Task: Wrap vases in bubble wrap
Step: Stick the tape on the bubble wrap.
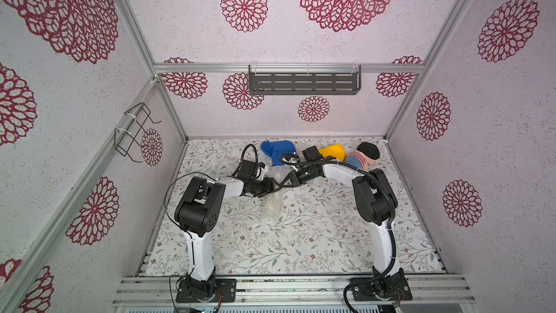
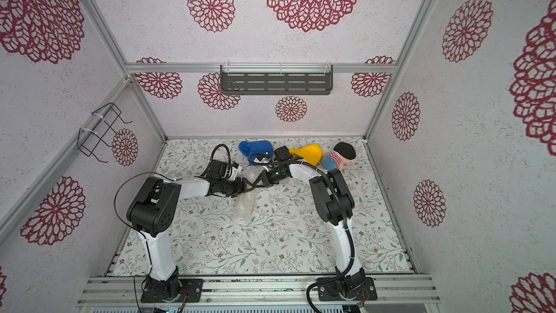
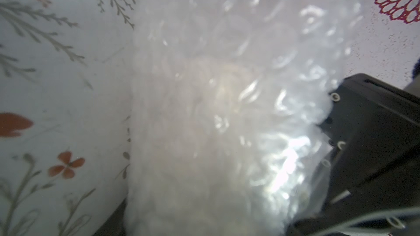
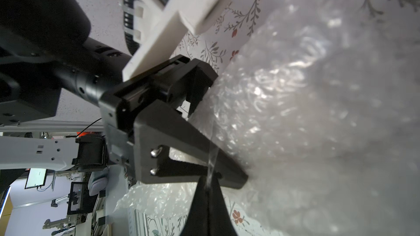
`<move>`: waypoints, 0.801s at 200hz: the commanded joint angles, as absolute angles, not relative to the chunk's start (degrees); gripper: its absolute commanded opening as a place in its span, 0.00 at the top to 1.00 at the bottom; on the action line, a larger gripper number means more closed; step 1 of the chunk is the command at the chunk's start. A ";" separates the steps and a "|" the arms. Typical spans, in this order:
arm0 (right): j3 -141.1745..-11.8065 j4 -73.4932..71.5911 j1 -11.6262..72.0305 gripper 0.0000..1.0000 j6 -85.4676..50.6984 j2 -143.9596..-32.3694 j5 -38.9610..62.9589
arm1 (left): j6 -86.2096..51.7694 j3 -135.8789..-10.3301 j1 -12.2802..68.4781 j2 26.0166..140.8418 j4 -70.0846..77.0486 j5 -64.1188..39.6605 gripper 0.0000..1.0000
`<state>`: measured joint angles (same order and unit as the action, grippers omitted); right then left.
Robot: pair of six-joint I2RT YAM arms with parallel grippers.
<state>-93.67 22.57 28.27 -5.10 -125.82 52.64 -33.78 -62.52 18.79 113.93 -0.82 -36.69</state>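
The bubble wrap (image 1: 269, 206) (image 2: 245, 206) lies rolled into a long clear bundle on the flowered table, running from mid-table toward the back. Close up, the bubble wrap (image 3: 227, 87) (image 4: 318, 110) fills both wrist views. The vase is hidden inside it; only a pale shape shows faintly through. My left gripper (image 1: 279, 187) (image 4: 241, 178) is partly open, its tips pressed into the roll's far part. My right gripper (image 1: 285, 185) (image 4: 210, 185) meets it tip to tip. It is shut on a thin clear strip at the wrap's edge.
A blue cloth (image 1: 278, 150), a yellow cloth (image 1: 332, 152) and a striped doll (image 1: 365, 155) lie along the table's back edge. A grey slotted shelf (image 1: 304, 82) hangs on the back wall. A wire rack (image 1: 135, 130) sticks out from the left wall.
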 commanded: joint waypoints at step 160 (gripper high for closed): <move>-97.04 31.00 26.99 1.00 -0.48 -124.04 47.64 | -32.04 -64.25 19.68 115.24 -2.37 -36.67 1.00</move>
<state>-94.30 30.79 27.44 -1.28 -125.01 46.70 -33.06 -63.05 19.09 114.06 -1.65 -36.42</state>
